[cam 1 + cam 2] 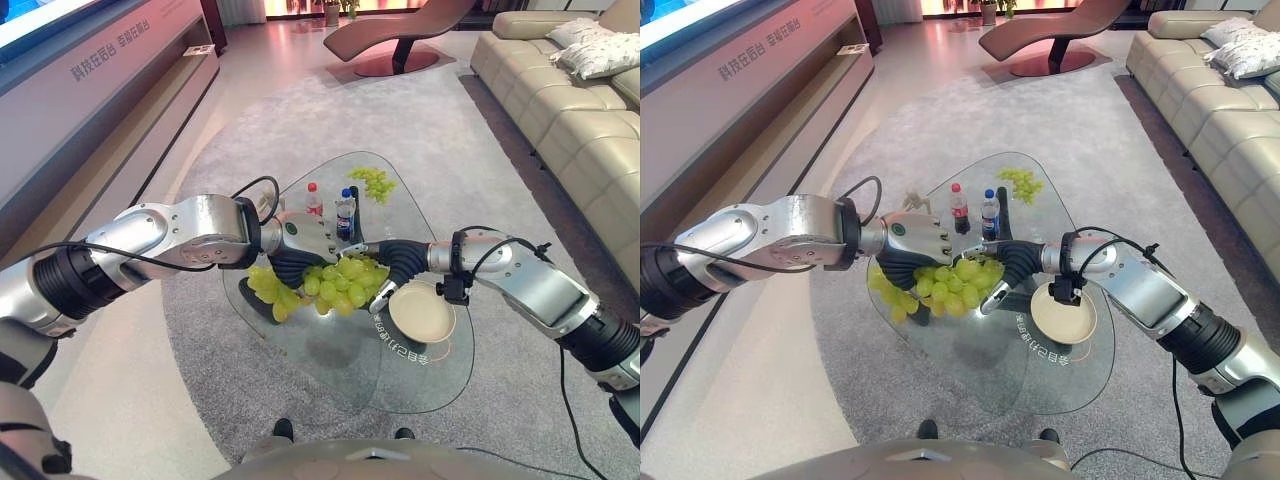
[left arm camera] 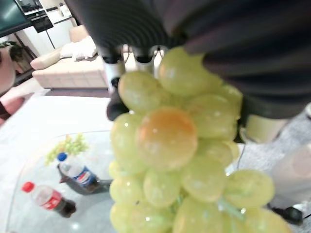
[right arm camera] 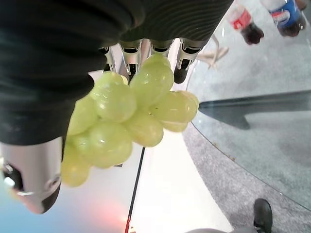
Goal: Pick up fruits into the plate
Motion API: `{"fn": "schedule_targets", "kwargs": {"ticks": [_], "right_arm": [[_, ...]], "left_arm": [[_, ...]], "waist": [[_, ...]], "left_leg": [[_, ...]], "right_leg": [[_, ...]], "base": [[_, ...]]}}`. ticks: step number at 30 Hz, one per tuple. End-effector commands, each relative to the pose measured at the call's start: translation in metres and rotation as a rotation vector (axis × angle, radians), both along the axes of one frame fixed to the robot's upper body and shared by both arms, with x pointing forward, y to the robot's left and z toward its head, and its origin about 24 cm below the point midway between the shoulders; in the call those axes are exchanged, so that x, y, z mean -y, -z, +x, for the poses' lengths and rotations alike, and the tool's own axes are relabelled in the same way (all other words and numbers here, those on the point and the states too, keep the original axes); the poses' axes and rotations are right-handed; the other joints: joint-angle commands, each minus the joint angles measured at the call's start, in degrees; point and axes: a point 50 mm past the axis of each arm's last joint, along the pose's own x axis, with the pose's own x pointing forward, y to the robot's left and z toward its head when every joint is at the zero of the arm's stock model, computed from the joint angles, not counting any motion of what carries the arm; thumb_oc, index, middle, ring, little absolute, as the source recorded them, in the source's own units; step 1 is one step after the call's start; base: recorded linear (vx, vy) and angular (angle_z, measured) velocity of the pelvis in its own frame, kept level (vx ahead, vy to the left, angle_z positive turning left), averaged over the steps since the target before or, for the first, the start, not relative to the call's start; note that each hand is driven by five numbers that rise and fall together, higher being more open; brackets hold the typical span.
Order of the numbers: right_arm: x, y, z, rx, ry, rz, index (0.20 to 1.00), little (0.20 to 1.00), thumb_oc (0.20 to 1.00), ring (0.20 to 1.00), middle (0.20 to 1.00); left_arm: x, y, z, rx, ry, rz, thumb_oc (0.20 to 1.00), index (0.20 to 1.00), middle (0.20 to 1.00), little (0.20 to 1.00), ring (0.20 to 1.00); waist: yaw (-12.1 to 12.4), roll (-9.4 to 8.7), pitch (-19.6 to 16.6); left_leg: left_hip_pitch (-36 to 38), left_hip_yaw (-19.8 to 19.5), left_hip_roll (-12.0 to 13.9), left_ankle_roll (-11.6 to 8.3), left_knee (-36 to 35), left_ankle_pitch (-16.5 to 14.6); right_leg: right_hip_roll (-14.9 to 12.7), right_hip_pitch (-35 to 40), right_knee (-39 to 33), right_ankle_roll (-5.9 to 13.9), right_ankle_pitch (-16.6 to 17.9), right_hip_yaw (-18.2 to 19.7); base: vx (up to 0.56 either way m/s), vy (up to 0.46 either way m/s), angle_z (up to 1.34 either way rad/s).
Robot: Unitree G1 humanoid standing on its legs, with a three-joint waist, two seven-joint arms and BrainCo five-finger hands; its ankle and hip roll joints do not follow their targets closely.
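- left eye view: we hold a big bunch of green grapes [image 1: 335, 285] in our left hand, raised above the glass table [image 1: 330, 350]. our left hand [image 1: 300, 245] cups it from one side and our open right hand [image 1: 385, 270] reaches round it from the other. the cream plate [image 1: 420, 312] sits empty on the glass, just beside our right hand. a second small bunch of grapes [image 1: 375, 182] lies at the far end of the table, past two small bottles [image 1: 330, 208].
- right eye view: the same scene; the bunch hangs from the left hand, short of the plate.
- left wrist view: our left fingers curl round the grapes from above, and the fruit dangles loose below.
- right wrist view: our right fingers and thumb are open round the other end of the bunch.
- to do this step well, we judge the right hand should close on the grapes here before the left hand lets go, since loose grapes could drop off.
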Motion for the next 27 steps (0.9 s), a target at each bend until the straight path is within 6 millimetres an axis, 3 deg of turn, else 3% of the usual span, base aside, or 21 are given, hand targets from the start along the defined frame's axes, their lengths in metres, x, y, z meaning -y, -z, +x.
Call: {"fn": "schedule_targets", "kwargs": {"ticks": [1, 17, 18, 19, 27], "right_arm": [[-0.016, -0.025, 0.006, 0.102, -0.086, 0.003, 1.0, 1.0, 1.0, 1.0, 1.0], [-0.035, -0.031, -0.002, 0.108, -0.186, -0.002, 1.0, 1.0, 1.0, 1.0, 1.0], [-0.036, -0.031, -0.002, 0.106, -0.191, -0.001, 0.42, 0.42, 0.42, 0.42, 0.42], [-0.036, -0.031, -0.003, 0.103, -0.194, 0.003, 0.2, 0.2, 0.2, 0.2, 0.2], [-0.035, -0.03, -0.005, 0.084, -0.2, 0.018, 0.2, 0.2, 0.2, 0.2, 0.2]], "left_arm": [[-0.002, -0.039, 0.015, 0.097, -0.057, -0.08, 0.2, 0.2, 0.2, 0.2, 0.2], [0.006, -0.028, 0.014, 0.028, -0.056, -0.004, 0.2, 0.2, 0.2, 0.2, 0.2], [0.006, -0.027, 0.014, 0.028, -0.058, -0.005, 0.2, 0.2, 0.2, 0.2, 0.2], [0.006, -0.027, 0.014, 0.028, -0.06, -0.006, 0.2, 0.2, 0.2, 0.2, 0.2], [0.004, -0.026, 0.015, 0.024, -0.064, -0.018, 0.2, 0.2, 0.2, 0.2, 0.2]], "waist": [[1.2, -2.1, 0.0], [1.1, -2.09, 0.0], [1.1, -2.07, 0.0], [1.1, -2.06, 0.0], [1.2, -1.99, -0.1]], "left_leg": [[3.7, 2.9, -2.9, 1.0, 0.1, -7.4], [3.9, 2.7, -3.1, 1.16, 0.1, -7.6], [3.9, 2.7, -3.1, 1.17, 0.1, -7.6], [4.0, 2.7, -3.1, 1.18, 0.1, -7.6], [4.2, 2.8, -3.0, 1.13, 0.1, -7.5]], "right_leg": [[-0.1, 2.4, 0.3, 0.18, -3.7, 2.5], [0.0, 2.4, 0.4, 0.07, -3.8, 3.3], [0.0, 2.4, 0.4, 0.04, -3.8, 3.3], [0.0, 2.4, 0.4, 0.02, -3.9, 3.4], [0.1, 2.6, 0.5, -0.15, -4.1, 3.2]], "base": [[0.0, 0.0, 0.0], [0.0, 0.0, 0.0], [0.0, 0.0, 0.0], [0.0, 0.0, 0.0], [0.0, -0.001, 0.0]]}}
